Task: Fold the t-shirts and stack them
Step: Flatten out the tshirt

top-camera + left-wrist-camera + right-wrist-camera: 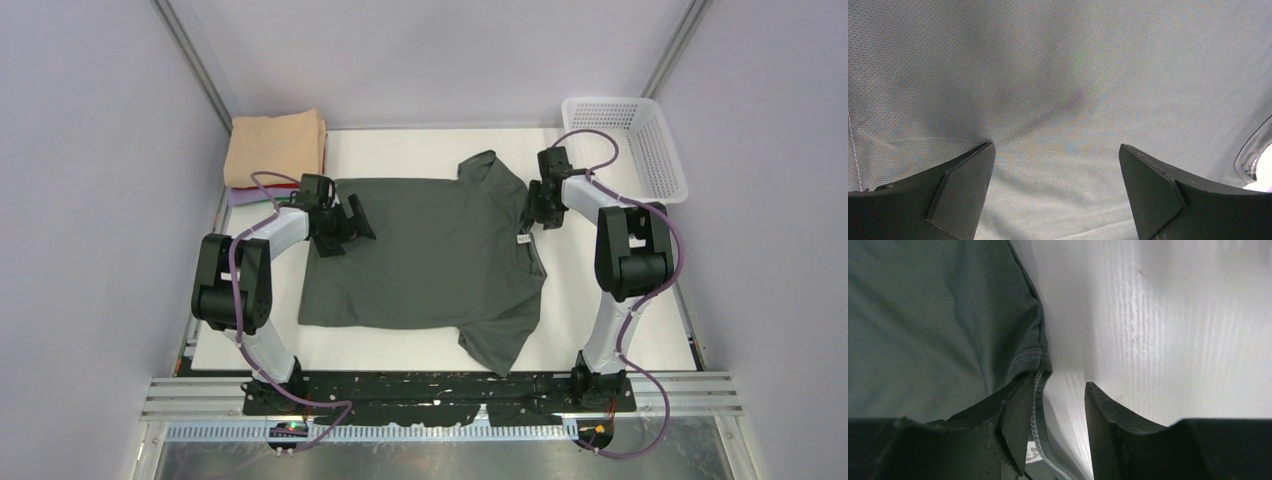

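At the far left corner sits a folded stack topped by a peach-tan cloth t-shirt. It plays no part in the coming move.

Just right of it, the left gripper hovers low over the hem end of the dark charcoal-grey cloth t-shirt. Its jaws are spread wide apart and hold nothing. Grey fabric fills the whole gap beneath them, and one fingertip looks to be touching the cloth, where a small pucker shows.

The shirt lies spread flat on the white surface. Its long axis runs across the surface, with the hem toward the left arm and the neck, with its small white label, toward the right arm.

The right gripper is down at the far shoulder, beside the collar. Its jaws are part-way apart, with a clear gap between them. That gap is the relation that matters: in the right wrist view the shirt lies wholly to one side. Its stitched edge rests against the inner face of one finger, while the other finger stands over bare surface. So the edge is between the jaws but not pinched, and closing them further would likely catch only a narrow strip of seam.

At the far right stands a white plastic mesh basket — well apart from the shirt.
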{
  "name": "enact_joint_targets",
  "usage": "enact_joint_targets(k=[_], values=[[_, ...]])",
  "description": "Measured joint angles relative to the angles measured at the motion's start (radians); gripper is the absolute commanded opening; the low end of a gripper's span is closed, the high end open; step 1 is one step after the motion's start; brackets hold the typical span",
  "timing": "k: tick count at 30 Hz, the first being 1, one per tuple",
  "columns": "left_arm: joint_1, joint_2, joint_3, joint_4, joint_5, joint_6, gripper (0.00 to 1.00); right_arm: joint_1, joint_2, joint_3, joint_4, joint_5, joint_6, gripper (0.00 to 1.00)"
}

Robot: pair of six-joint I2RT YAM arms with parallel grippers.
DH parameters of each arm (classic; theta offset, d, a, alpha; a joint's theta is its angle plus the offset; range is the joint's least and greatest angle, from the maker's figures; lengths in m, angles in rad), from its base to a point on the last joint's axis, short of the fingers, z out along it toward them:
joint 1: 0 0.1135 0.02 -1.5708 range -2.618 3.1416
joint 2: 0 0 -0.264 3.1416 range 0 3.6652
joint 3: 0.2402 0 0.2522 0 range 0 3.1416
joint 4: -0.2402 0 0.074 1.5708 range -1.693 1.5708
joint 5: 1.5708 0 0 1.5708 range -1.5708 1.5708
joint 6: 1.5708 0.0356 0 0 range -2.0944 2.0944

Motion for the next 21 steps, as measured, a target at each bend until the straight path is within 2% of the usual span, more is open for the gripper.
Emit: enact_joint_targets(k=[5,16,21], values=[[0.0,0.0,0.0,0.0,0.0,0.0,1.0,0.0,0.049,0.03,0.018,-0.034,0.046,0.41],[0.0,0.0,0.0,0.0,0.0,0.0,1.0,0.0,0.073,0.054,0.027,-0.039,0.086,0.06],[0.002,0.0,0.0,0.0,0.001,0.0,1.0,0.0,0.076,0.063,0.017,-0.01,0.086,0.05]])
